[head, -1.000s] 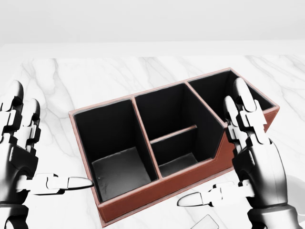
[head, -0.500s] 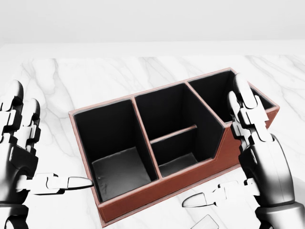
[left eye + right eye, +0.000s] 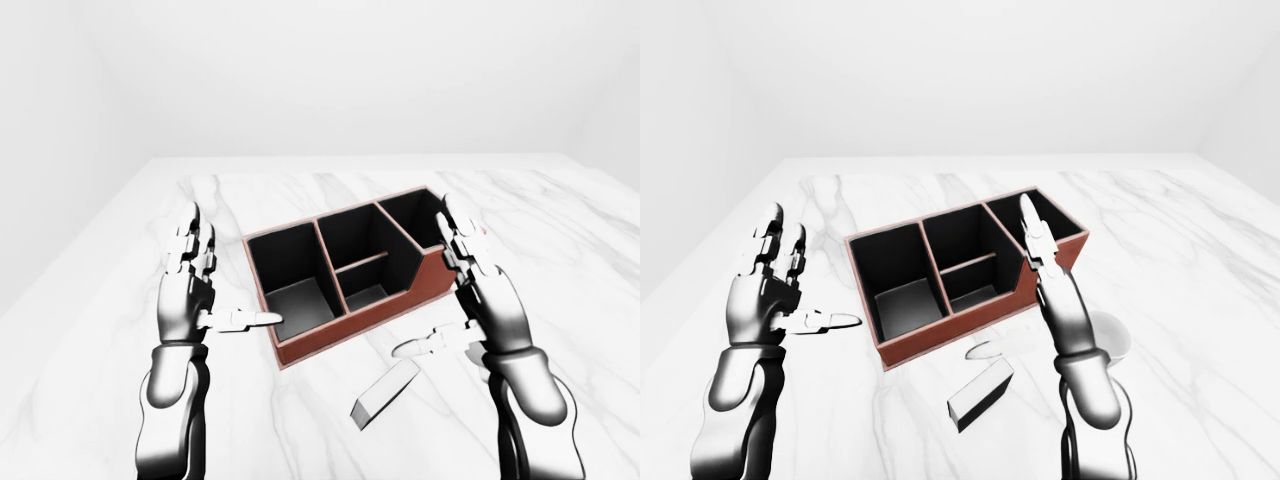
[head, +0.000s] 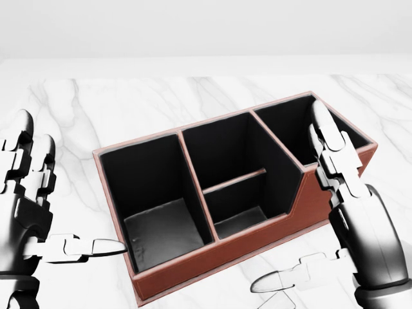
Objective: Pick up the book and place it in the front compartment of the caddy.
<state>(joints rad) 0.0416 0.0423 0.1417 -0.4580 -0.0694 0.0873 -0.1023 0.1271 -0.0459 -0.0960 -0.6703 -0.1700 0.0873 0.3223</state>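
Nearest the camera, the small flat white book with a dark edge (image 3: 980, 395) lies on the white marble counter (image 3: 300, 200), angled, just below the caddy's near wall and apart from it in the right-eye view. Bare marble surrounds it on every side.

The right robot hand (image 3: 478, 300) hangs above and to the right of the book, fingers spread and straight, thumb pointing left, gripping nothing. Its fingertips overlap the caddy's right end in the head view; whether they touch cannot be told. The left robot hand (image 3: 195, 290) stands equally released on the left side, thumb tip near the caddy's left wall but short of it.

Between the hands sits the rectangular red-brown leather caddy with black lining (image 4: 212, 248), set askew, all compartments empty: one tall bay at left, a divided middle pair, one bay at upper right.

Beyond it, open marble runs to the counter's far edge and a plain white wall (image 3: 320, 80).
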